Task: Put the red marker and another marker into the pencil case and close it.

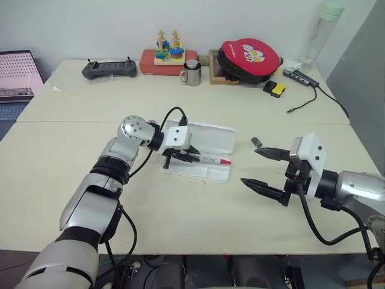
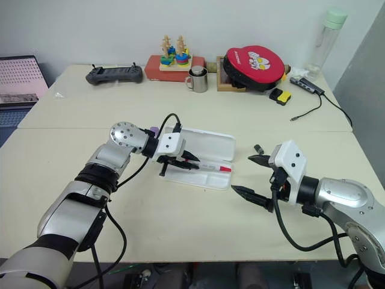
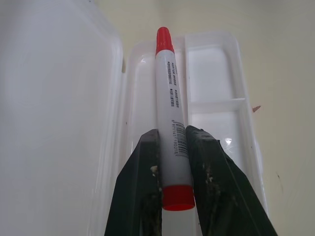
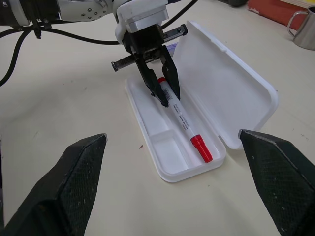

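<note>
The left gripper [image 4: 165,93] is pinching the red marker [image 4: 184,123] near its tail end, both black fingers pressed against the white barrel; the marker slopes away from the fingers with its red cap low over the tray of the pencil case [image 1: 210,173], whether touching the tray I cannot tell. The case lies open directly under that gripper, its lid [image 1: 210,137] folded back flat on the far side; the tray below the fingers has a small divided compartment at the cap end, and nothing else lies in it.

The right gripper [image 1: 260,168] hangs just above the table [image 1: 72,144], off to the cap side of the case and apart from it, its two fingers spread wide with nothing between them. Beyond its farther finger a small dark object [image 1: 255,142] lies on the table, too small to name. Behind the left wrist a bit of purple [image 2: 154,130] peeks out, most likely the other marker, mostly hidden by the arm.

Well beyond both grippers, along the far edge: a black controller [image 1: 109,69]; a red tray with a stacking toy [image 1: 167,51]; a metal mug [image 1: 192,73]; a red and black round pouch [image 1: 249,59]; a yellow and black block [image 1: 275,89]; a hub with a cable [image 1: 301,77]; a tall bottle [image 1: 323,30]. A laptop [image 1: 18,75] sits far off on the left arm's side.
</note>
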